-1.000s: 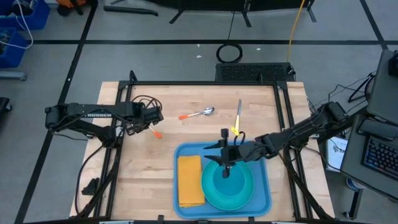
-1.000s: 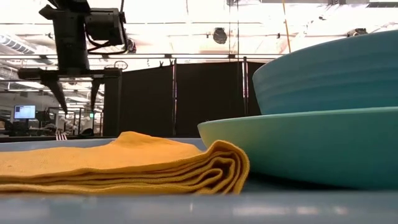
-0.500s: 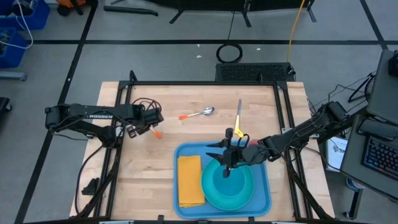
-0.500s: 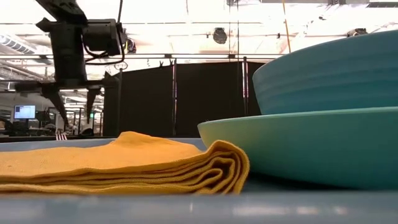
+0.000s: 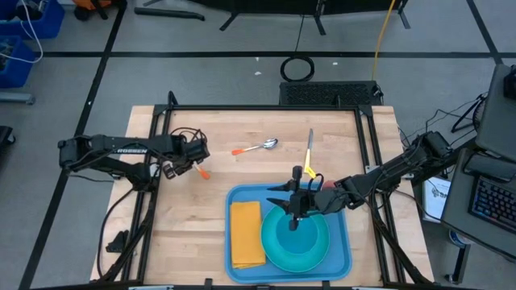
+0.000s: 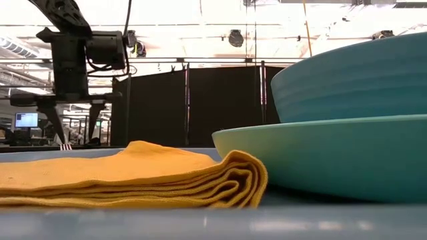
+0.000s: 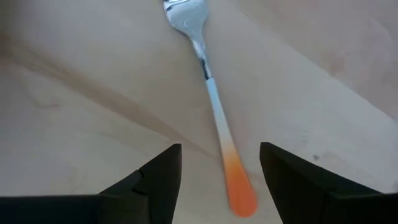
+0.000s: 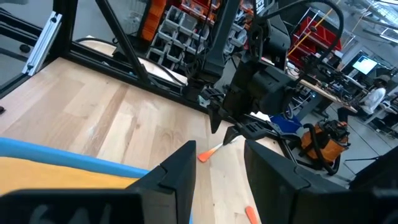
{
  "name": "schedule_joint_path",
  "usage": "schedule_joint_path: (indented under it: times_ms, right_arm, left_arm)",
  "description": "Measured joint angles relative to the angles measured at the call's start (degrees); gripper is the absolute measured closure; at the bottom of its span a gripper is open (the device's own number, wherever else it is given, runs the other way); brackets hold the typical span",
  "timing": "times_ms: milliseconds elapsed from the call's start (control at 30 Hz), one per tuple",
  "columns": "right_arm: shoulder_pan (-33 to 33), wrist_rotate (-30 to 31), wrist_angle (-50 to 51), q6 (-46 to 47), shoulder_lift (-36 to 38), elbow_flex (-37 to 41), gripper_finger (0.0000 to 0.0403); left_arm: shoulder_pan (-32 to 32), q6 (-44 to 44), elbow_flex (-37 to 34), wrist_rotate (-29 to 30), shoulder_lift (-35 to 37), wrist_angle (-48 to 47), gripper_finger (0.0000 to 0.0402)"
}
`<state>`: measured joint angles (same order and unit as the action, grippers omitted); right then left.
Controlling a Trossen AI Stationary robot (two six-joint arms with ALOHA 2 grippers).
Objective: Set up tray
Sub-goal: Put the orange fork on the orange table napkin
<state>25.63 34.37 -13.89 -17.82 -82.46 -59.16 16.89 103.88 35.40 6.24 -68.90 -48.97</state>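
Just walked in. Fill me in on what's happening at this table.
The robot is setting up a tray. A folded yellow napkin and a turquoise plate with a bowl already sit on it. The left tool hovers open over an orange-handled fork on the wooden table. The right tool waits open above the bowl. A spoon and knife lie beyond the tray.

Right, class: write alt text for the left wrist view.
The left gripper's two dark fingers hang open on either side of the orange handle tip of a fork, which lies on the pale wooden table.

Bright overhead light, blurred foreground
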Motion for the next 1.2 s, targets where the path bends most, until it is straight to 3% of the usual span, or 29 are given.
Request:
schedule_joint_path:
  times_ms: [467,1000,1200]
  right_arm:
    - [-0.02,-0.11,-0.02,0.0,-0.02,-0.02,0.0277]
    - [-0.02,-0.15,-0.02,0.0,-0.02,-0.02,0.0277]
    - [-0.02,-0.15,-0.04,0.0,-0.02,-0.02,0.0277]
  left_arm:
    - [4.14,-2.44,-5.53,-2.49,-0.55,11.37,0.0219]
    - [5.37,-2.8,-7.34,-4.04,-1.11,11.75,0.0223]
    - [5.53,-2.82,-7.43,-4.14,-1.16,11.45,0.0287]
